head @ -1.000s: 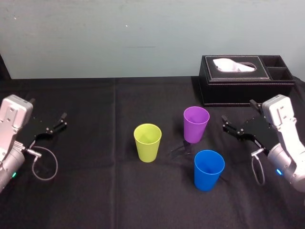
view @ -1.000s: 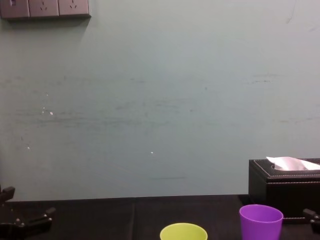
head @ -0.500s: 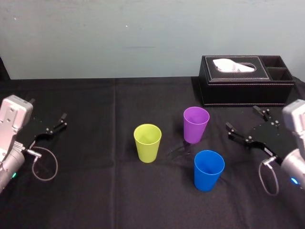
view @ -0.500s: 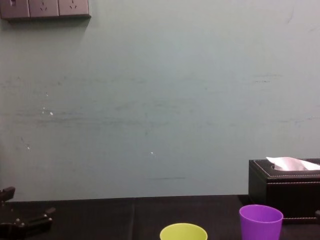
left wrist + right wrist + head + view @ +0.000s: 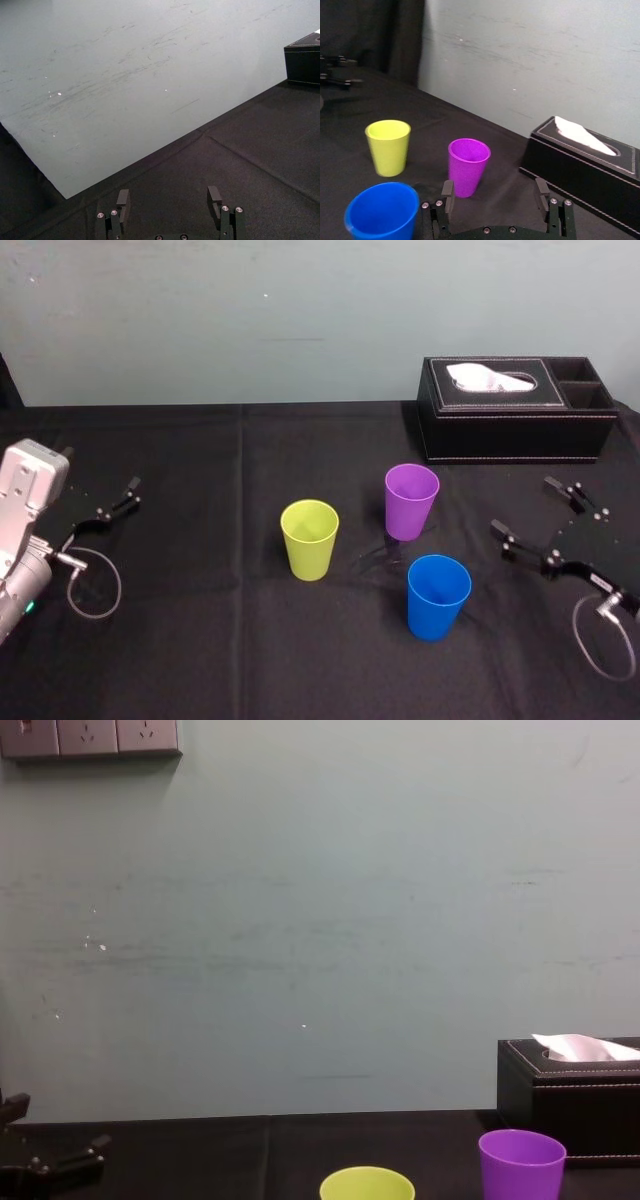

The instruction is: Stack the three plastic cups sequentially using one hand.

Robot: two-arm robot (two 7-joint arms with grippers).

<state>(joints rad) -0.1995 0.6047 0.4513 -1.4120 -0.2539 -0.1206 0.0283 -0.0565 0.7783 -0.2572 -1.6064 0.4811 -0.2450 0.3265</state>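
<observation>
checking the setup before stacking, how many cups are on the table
3: yellow-green cup leftmost, purple cup farther back to its right, blue cup nearest the robot; all upright and apart. None seems hidden.

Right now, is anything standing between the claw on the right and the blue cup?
Nothing visible does. The right gripper, fingers open, has only bare black cloth between it and the blue cup. The purple cup stands farther back, off that line. The left gripper sits far left.

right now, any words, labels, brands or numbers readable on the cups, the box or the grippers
None readable anywhere.
yellow-green cup, purple cup, blue cup: plain, no print.
black tissue box: no visible label.
left gripper, right gripper: no legible marking.
wall sockets: no text readable.
</observation>
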